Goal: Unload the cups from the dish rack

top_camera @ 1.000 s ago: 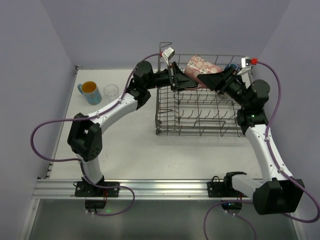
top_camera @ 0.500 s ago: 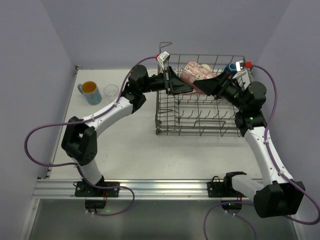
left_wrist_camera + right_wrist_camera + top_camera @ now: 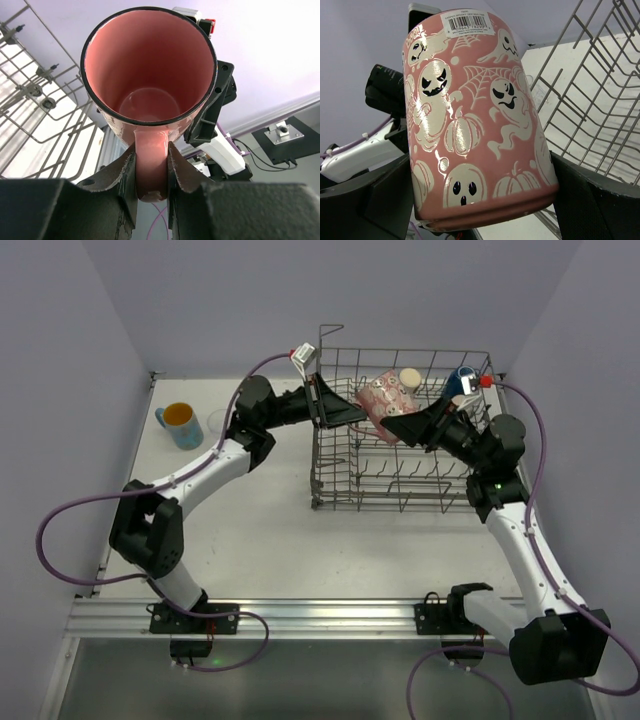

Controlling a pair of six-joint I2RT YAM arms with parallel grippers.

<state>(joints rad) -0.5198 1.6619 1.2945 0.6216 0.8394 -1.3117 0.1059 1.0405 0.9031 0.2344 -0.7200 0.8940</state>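
Left gripper [image 3: 151, 165] is clenched on the handle of the mug [image 3: 150, 65]; right gripper [image 3: 482, 197] is released around its body. Should the handle slip, the mug could be dropped onto the rack [image 3: 400, 502].

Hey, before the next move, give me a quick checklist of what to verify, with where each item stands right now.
1. Grip: left fingers clamped on the pink mug at its handle: ok.
2. Release: right fingers open: ok.
3. Right fingers away from the mug: not ok, they flank its body.
4. Mug clear of the dish rack wires: cannot tell.
5. Bare table near the light blue mug and clear glass for setdown: ok.
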